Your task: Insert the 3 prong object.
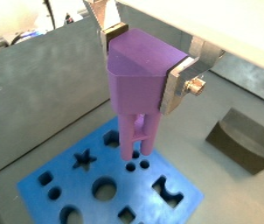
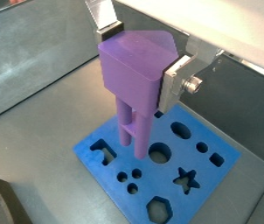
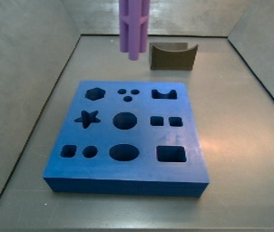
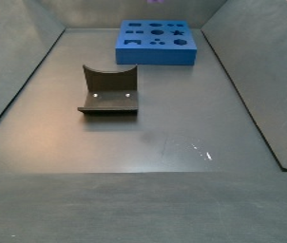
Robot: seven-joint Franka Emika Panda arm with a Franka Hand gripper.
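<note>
My gripper (image 1: 146,61) is shut on the purple 3 prong object (image 1: 138,83), its silver fingers (image 1: 177,86) clamping the block-shaped head. It also shows in a wrist view (image 2: 132,74). The prongs (image 2: 128,136) hang straight down, clear above the blue board (image 2: 122,206). The board has several shaped holes, among them a group of three small round holes (image 3: 127,93). In a side view only the prongs (image 3: 133,27) show, high above the board's far edge (image 3: 127,184); the gripper is out of that frame. In a wrist view the prong tips hover near the three small holes (image 1: 132,163).
The dark fixture (image 3: 172,56) stands on the grey floor behind the board; it also shows in a side view (image 4: 108,90), well apart from the board (image 4: 159,57). Grey walls (image 1: 30,96) enclose the floor on all sides.
</note>
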